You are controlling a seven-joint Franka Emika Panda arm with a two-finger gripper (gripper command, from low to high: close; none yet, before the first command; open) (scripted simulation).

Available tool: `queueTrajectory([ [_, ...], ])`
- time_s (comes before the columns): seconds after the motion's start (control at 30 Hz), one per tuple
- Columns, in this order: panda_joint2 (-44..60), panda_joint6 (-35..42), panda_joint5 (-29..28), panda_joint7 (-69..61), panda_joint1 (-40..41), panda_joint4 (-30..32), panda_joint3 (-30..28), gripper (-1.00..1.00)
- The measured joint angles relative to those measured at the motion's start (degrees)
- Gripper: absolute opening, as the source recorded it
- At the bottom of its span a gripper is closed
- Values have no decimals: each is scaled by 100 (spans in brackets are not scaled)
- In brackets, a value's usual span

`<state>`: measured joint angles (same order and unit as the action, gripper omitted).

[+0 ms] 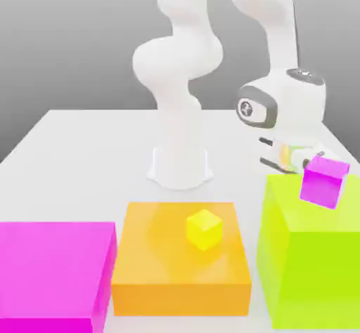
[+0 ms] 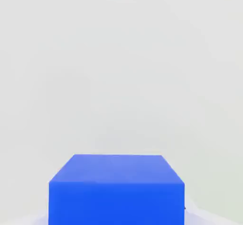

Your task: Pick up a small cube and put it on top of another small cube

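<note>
Jaws [image 1: 313, 161] at the right of the frame look closed, but not on the small magenta cube [image 1: 323, 183], which rests on the green block. Left to right in the exterior view, the big magenta block [image 1: 46, 268] fills the lower left corner of the worktop [image 1: 63, 177]; the orange block [image 1: 176, 268] sits at lower centre, with the small yellow cube [image 1: 204, 229] on its top; then comes the green block [image 1: 309, 275] at lower right. I judge the pick still to be done: next, grip the magenta cube, bring it across toward the frame's centre, level it above the yellow one, lower and let go. A blue box [image 2: 116, 202] shows low in the hand view. Small marks sit on the arm's dark-rimmed joint [image 1: 257, 105], but no brand, label or word is readable.
</note>
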<state>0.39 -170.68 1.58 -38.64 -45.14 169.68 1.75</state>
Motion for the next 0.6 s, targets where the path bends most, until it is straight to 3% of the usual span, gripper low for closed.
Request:
queueTrajectory([
  [0.27, -419, 275, -78, 246, -30, 129, 48, -100],
  [0.47, -15, -71, -258, 1017, -153, -528, 153, -100],
  [0.6, -42, 564, 339, 784, -347, -1253, 111, -100],
])
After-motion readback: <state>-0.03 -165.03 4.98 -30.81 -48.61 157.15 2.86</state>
